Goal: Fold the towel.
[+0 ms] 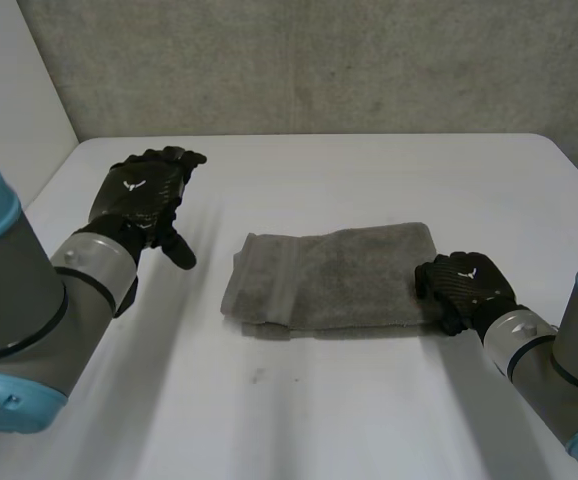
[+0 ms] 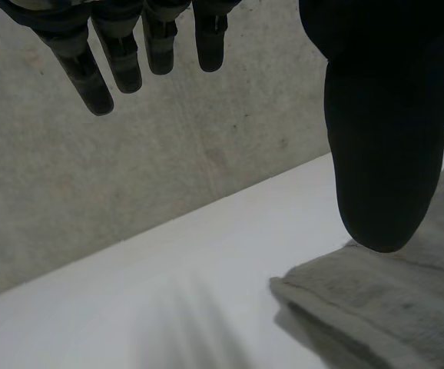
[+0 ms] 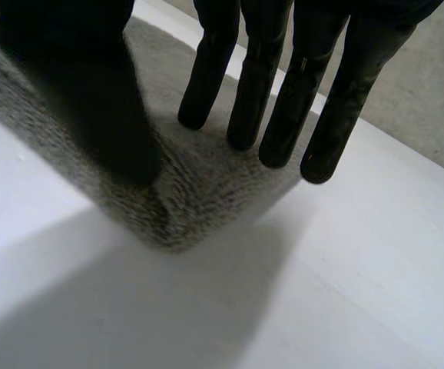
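One grey towel lies folded into a long band near the middle of the white table. Its layered end, with a stitched border, points toward the robot's left side. The head view takes in the whole band and both arms at once. There the right hand sits at the towel's right end and the left hand is well apart from the cloth, off its left end.

The right wrist view gives the close detail. The right hand's fingers are straight and side by side, with their tips down at the towel's corner. The thumb lies over the cloth just beside them. Nothing is curled round the fabric or pinching it.

The left wrist view looks out from under the left hand's palm. Its fingers hang straight and relaxed, set wide from the thumb, and they hold nothing. Past the thumb this view catches the towel's layered left end lying flat on the table, with the grey wall behind it
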`<state>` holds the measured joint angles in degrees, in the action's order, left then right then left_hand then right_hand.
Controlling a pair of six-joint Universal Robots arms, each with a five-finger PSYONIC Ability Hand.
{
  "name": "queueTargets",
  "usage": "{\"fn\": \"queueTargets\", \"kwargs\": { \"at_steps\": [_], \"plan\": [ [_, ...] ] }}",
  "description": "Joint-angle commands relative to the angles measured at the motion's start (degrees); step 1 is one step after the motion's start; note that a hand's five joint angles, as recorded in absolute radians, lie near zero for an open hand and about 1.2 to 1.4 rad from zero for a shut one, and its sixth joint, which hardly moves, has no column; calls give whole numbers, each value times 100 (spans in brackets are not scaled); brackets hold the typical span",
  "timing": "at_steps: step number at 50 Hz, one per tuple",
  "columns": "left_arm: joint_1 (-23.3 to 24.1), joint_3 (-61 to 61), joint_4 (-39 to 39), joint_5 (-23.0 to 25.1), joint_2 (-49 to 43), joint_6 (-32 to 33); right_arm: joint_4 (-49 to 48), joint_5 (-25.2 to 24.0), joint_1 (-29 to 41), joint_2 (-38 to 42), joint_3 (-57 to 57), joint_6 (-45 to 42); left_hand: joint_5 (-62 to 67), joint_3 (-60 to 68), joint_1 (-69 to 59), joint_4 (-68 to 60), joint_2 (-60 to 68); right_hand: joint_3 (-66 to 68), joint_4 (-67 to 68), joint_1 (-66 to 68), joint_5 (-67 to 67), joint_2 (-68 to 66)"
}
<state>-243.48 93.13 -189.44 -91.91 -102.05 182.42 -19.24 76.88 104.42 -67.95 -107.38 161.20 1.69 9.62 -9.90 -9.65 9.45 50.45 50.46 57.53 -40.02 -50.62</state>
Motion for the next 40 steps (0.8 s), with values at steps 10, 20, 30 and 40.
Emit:
{"fn": "queueTargets", "kwargs": {
  "at_steps": [10, 20, 30, 40],
  "plan": [
    [143, -1376, 2182, -248, -149, -1217, -528, 108, -256, 45, 340, -624, -169, 38, -10, -35, 55, 2955, 2954, 2247, -2998, -2938],
    [90, -1411, 2192, -275, -61, -1226, -213, 335, 702, 246, 1070, -502, -169, 38, -10, -35, 55, 2955, 2954, 2247, -2998, -2938],
    [82, -1200, 2157, -240, 1, -1226, 60, 547, 388, 282, 587, -484, -169, 38, -10, -35, 55, -1685, -1687, -2393, 1642, 1702],
    [90, -1157, 2148, -248, -61, -1226, 87, 459, -62, 220, 279, -466, -169, 38, -10, -35, 55, -1833, -1834, -2541, 1790, 1850]
  ]
}}
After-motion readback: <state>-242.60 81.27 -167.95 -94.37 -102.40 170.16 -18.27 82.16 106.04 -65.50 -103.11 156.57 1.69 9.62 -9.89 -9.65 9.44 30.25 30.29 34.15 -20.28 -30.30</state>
